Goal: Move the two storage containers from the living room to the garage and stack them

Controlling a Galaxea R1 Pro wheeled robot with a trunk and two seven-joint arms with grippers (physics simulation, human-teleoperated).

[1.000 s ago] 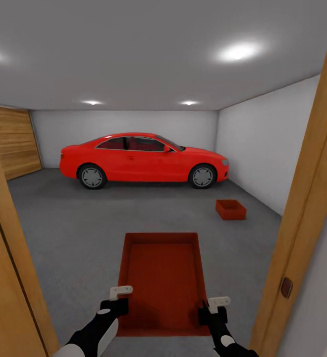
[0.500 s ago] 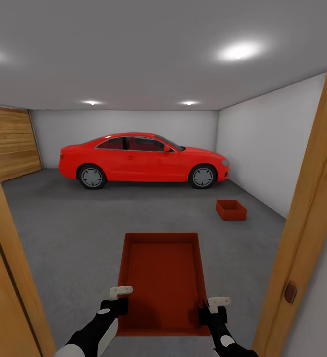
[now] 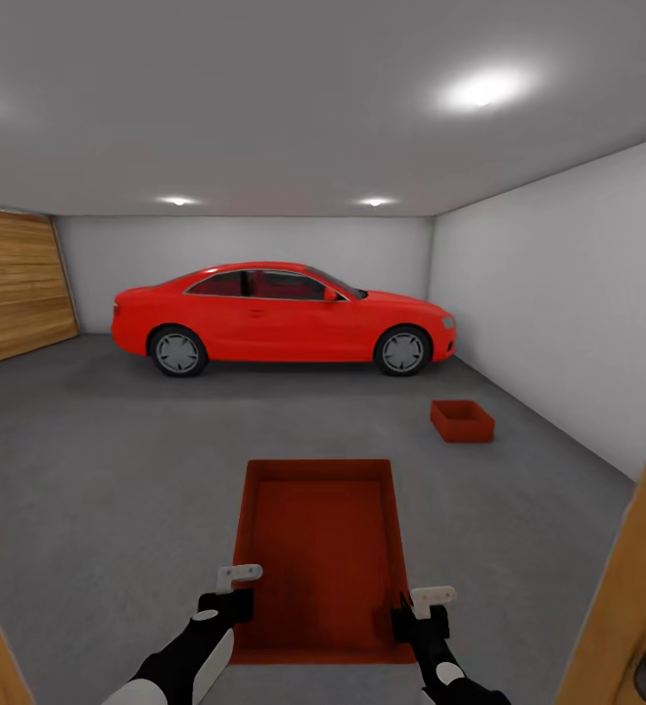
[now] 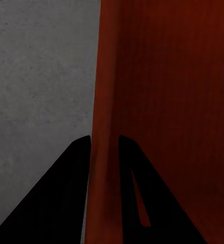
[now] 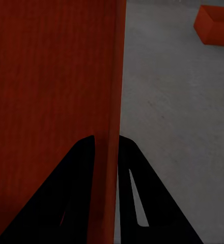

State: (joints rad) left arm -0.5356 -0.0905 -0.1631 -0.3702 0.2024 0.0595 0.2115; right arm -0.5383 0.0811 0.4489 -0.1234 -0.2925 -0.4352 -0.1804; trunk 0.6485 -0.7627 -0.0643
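I hold a red-orange open-top storage container (image 3: 321, 548) in front of me, above the dark grey garage floor (image 3: 117, 470). My left gripper (image 3: 235, 599) is shut on its left wall (image 4: 103, 101), and my right gripper (image 3: 413, 612) is shut on its right wall (image 5: 114, 101). The black fingers (image 4: 74, 168) pinch the thin wall from both sides in each wrist view. The second storage container (image 3: 462, 420) stands on the floor ahead to the right, near the right wall, also seen as an orange box (image 5: 214, 23) in the right wrist view.
A red car (image 3: 279, 318) is parked across the back of the garage. A wood-panelled door (image 3: 15, 289) is at the left, a light grey wall (image 3: 558, 294) at the right. Wooden door-frame edges (image 3: 626, 607) show at the lower corners.
The whole view has advanced through the doorway into the garage: the door frame has slid out to the picture's corners. Both grippers keep the same hold on the container.
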